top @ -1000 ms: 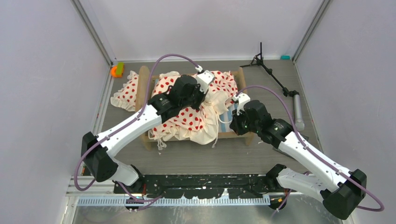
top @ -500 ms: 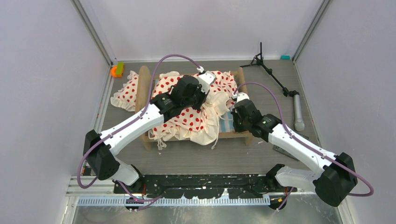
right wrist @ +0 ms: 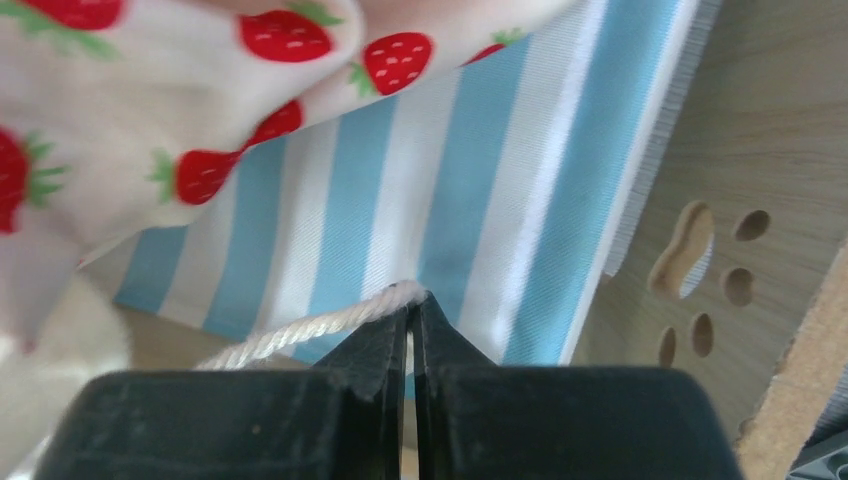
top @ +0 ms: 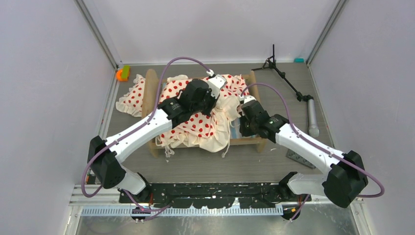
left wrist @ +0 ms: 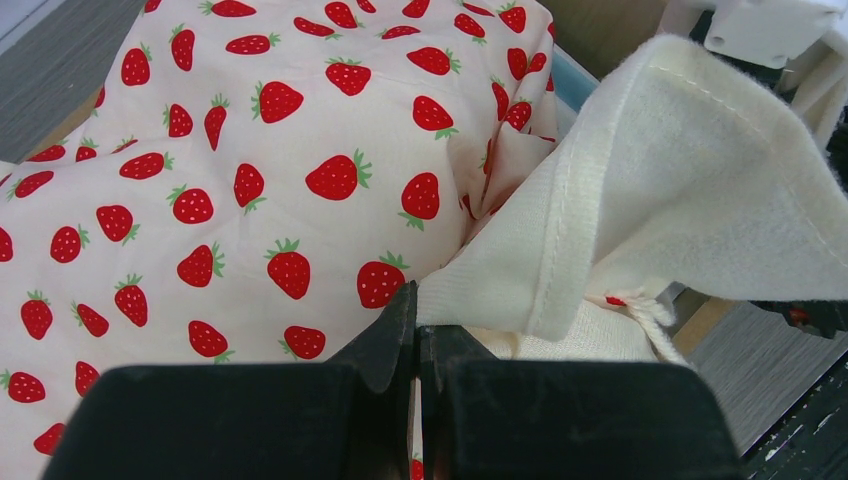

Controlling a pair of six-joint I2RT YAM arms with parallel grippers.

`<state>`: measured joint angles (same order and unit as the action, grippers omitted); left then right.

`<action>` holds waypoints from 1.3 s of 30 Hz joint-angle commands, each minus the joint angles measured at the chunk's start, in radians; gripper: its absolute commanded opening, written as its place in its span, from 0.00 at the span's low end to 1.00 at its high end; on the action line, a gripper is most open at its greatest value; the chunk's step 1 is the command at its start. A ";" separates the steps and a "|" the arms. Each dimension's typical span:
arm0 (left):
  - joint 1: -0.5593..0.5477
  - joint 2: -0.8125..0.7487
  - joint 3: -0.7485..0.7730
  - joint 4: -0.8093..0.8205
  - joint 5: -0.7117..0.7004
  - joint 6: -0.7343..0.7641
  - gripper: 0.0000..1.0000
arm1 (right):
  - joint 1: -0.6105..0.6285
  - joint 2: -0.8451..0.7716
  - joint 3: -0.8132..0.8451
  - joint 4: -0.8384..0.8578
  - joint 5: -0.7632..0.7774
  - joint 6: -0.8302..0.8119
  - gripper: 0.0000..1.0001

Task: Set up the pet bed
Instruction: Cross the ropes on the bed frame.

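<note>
The pet bed [top: 152, 93] stands mid-table, a light-wood frame heaped with cream, strawberry-print bedding [top: 195, 126]. My left gripper [left wrist: 418, 310] is shut on the edge of a cream fleece blanket [left wrist: 680, 190], which lifts off the strawberry cover [left wrist: 250, 180]. From above, its fingers are hidden under the wrist [top: 198, 95]. My right gripper [right wrist: 412, 305] is shut on the end of a white cord [right wrist: 300, 335] above the blue-white striped mattress [right wrist: 450, 210], beside the paw-print end board [right wrist: 770, 150]. From above, that gripper [top: 241, 123] sits at the bed's right end.
A strawberry-print pillow [top: 131, 99] lies outside the left end board. An orange-green toy [top: 122, 73] sits in the back left corner. A black tripod [top: 281, 73], a grey cylinder [top: 312, 117] and a dark square mat [top: 299, 157] lie to the right.
My right arm has swung left and closer to the bed's right end, with its jaws staying shut. The left arm has barely moved.
</note>
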<state>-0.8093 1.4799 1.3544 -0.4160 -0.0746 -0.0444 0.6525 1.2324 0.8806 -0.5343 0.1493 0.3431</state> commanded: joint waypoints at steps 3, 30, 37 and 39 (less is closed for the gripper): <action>0.005 -0.014 0.036 0.033 -0.002 0.009 0.00 | 0.003 -0.040 0.136 -0.180 -0.133 -0.065 0.16; 0.005 -0.033 0.009 0.035 -0.010 0.004 0.00 | -0.090 0.033 0.307 -0.364 -0.052 0.035 0.00; 0.005 -0.036 -0.026 0.059 -0.004 -0.028 0.00 | -0.092 0.089 0.221 -0.234 -0.045 0.119 0.00; 0.005 -0.038 -0.033 0.062 0.001 -0.033 0.00 | -0.091 0.112 0.213 -0.205 -0.042 0.128 0.00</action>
<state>-0.8093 1.4784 1.3399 -0.4034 -0.0776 -0.0532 0.5625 1.3186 1.1042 -0.8303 0.0742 0.4137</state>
